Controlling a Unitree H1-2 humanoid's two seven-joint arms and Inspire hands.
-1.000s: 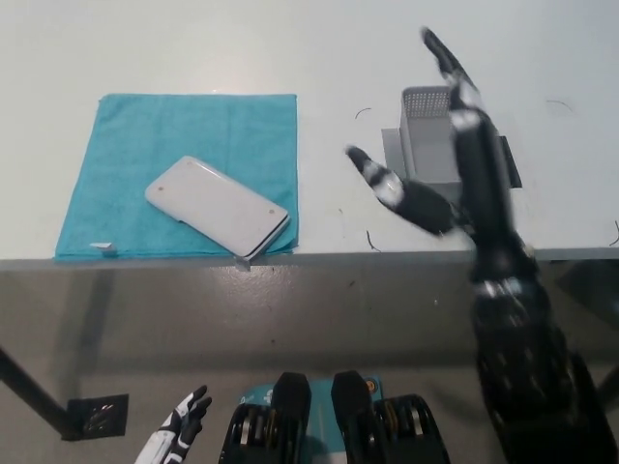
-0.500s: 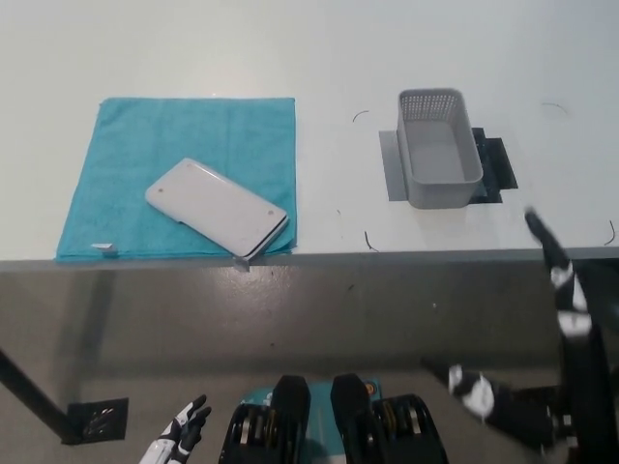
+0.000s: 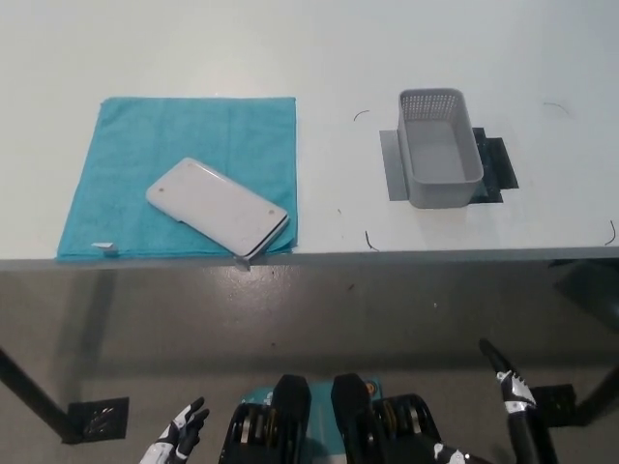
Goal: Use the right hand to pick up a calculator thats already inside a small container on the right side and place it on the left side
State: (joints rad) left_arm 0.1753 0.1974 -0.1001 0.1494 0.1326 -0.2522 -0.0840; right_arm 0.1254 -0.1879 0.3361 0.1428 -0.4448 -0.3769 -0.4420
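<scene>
The white calculator (image 3: 218, 209) lies face down and slanted on the teal cloth (image 3: 184, 145) at the table's left, its lower corner near the table's front edge. The small grey perforated container (image 3: 440, 149) stands on the right with nothing visible inside it. My black right hand (image 3: 511, 398) hangs low at the bottom right, below the table edge, fingers spread and holding nothing. Only the fingertips of my white left hand (image 3: 180, 431) show at the bottom left, spread apart and far from the table.
The container sits on a grey and black mat (image 3: 495, 166). The white table (image 3: 329, 58) ends in a front edge across the picture's middle; below it is dark floor with a table leg foot (image 3: 97, 416).
My right hand has dropped from over the container, down past the table's front edge, to the bottom right corner. Calculator, cloth and container have not moved.
</scene>
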